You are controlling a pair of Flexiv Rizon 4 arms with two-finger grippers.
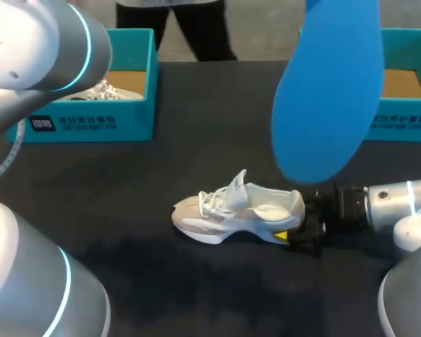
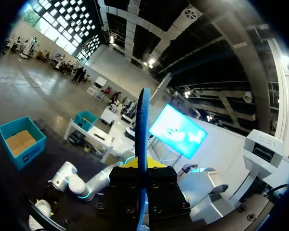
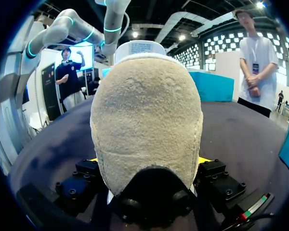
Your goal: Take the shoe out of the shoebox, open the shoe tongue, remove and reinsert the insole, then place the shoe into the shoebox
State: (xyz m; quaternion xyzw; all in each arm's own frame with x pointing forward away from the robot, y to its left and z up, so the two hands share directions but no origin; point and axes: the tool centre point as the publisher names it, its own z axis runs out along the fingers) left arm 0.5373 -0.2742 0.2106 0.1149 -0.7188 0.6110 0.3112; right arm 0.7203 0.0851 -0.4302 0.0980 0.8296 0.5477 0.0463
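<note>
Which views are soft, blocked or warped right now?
Head view: the blue insole sits near the lens, soft-edged, covering part of the right shoebox; the shoe on the table is sharp. Left wrist view: fisheye bends straight lines; the insole shows edge-on in the left gripper. Right wrist view: the shoe's heel, held by the right gripper, fills the middle and blocks the table ahead.

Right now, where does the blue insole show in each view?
Head view: the blue insole looms large, above and right of the shoe.
Left wrist view: edge-on and upright, between the left gripper fingers.
Right wrist view: not made out.
Shared landmark: the white shoe, seen heel-on in the right wrist view.
</note>
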